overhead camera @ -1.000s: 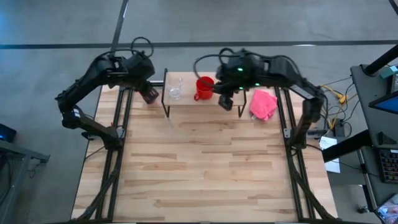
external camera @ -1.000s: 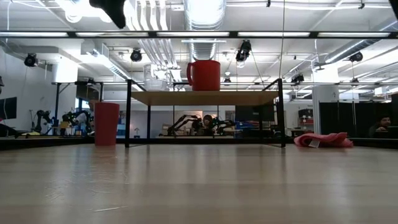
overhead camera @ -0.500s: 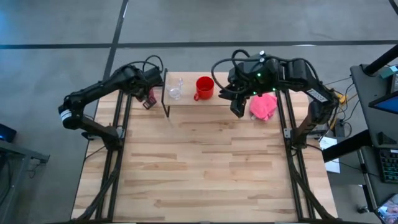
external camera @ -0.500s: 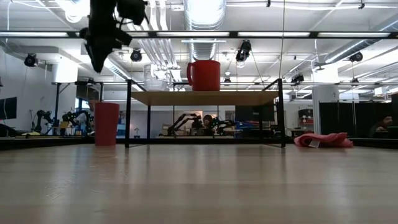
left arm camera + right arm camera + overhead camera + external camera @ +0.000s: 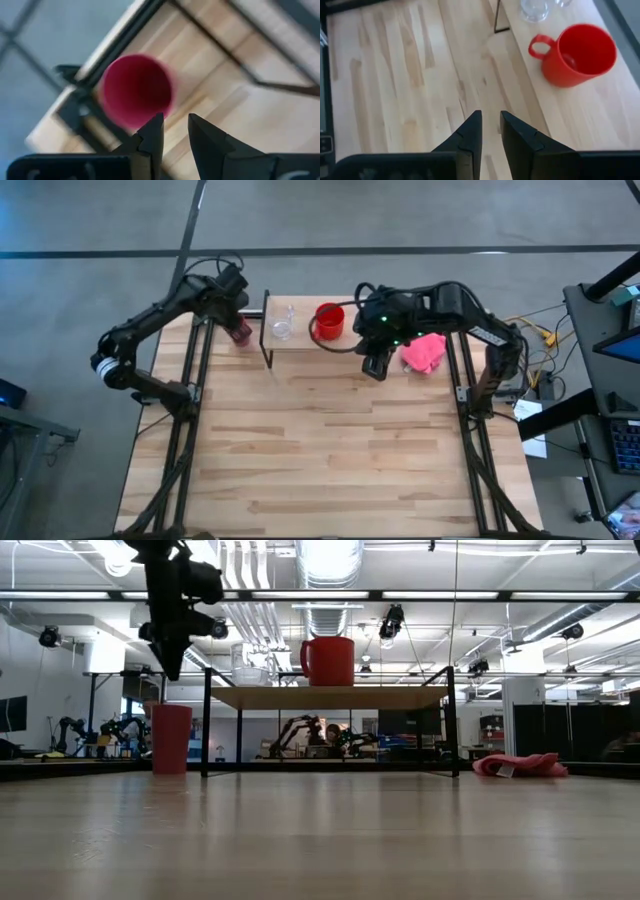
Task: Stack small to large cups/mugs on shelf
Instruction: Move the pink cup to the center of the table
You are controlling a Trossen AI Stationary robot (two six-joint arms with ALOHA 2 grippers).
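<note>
At far left, the left gripper (image 5: 238, 300), parted and empty, hovers over the tumbler (image 5: 241, 331) on the table. Shelf (image 5: 300, 340): glass (image 5: 282, 324), red mug (image 5: 329, 320). Right gripper (image 5: 372, 368): parted, empty. Pending: descend, grasp tumbler.

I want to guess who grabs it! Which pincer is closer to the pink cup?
Left. The left pincer hovers right above the pink cup. The right pincer is far off, past the shelf.

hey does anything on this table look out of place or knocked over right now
Nothing is tipped, spilled or broken. The clear glass and red mug stand upright on the shelf. The magenta tumbler stands on the tabletop beside it, not yet on the shelf. A pink cloth lies crumpled past the shelf's other end.
</note>
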